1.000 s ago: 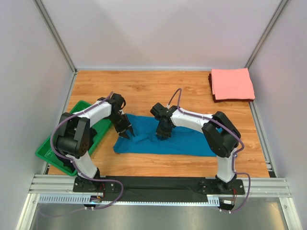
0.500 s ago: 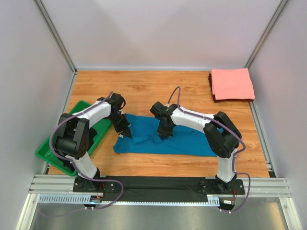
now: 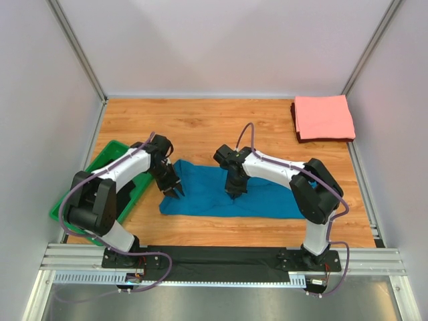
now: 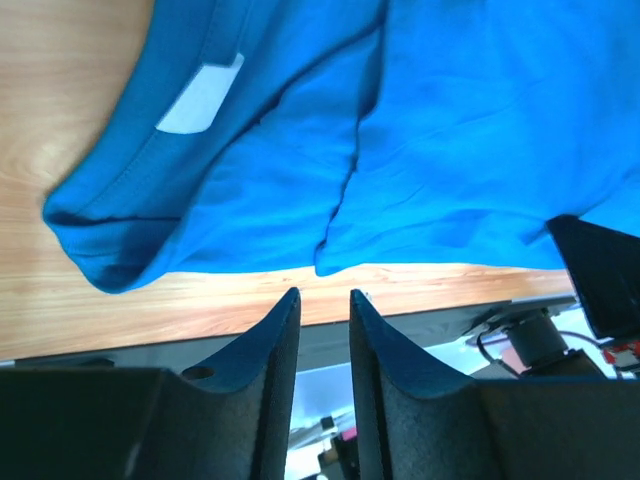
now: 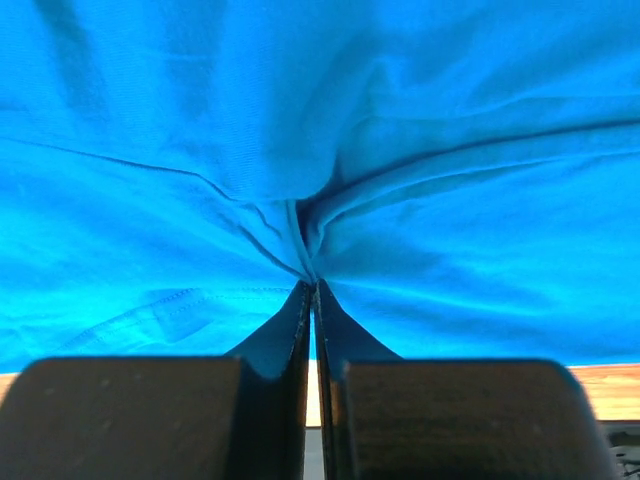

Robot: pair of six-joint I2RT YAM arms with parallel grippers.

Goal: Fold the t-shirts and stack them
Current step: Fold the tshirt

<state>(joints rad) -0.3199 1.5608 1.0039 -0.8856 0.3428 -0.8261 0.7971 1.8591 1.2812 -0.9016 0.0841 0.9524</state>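
Observation:
The teal-blue t-shirt (image 3: 257,198) lies spread and wrinkled across the middle of the table. Its white neck label (image 4: 200,97) shows in the left wrist view. My left gripper (image 3: 175,191) hovers at the shirt's left end. It (image 4: 325,295) stands open, with only bare wood and the table's edge between its fingers. My right gripper (image 3: 233,194) is at the shirt's middle. It (image 5: 312,284) is shut on a pinched fold of teal cloth (image 5: 300,180), and creases radiate from the tips. The salmon-pink t-shirt (image 3: 324,117) lies folded at the back right corner.
A green tray (image 3: 100,175) sits at the left edge beside my left arm. Grey walls close in the table on the left, the back and the right. A black strip and a metal rail (image 3: 221,262) run along the near edge.
My left gripper shut, then opened again and came off the shirt's left end. My right gripper closed on a fold at the middle and shifted slightly nearer. The shirt's left part lies flatter.

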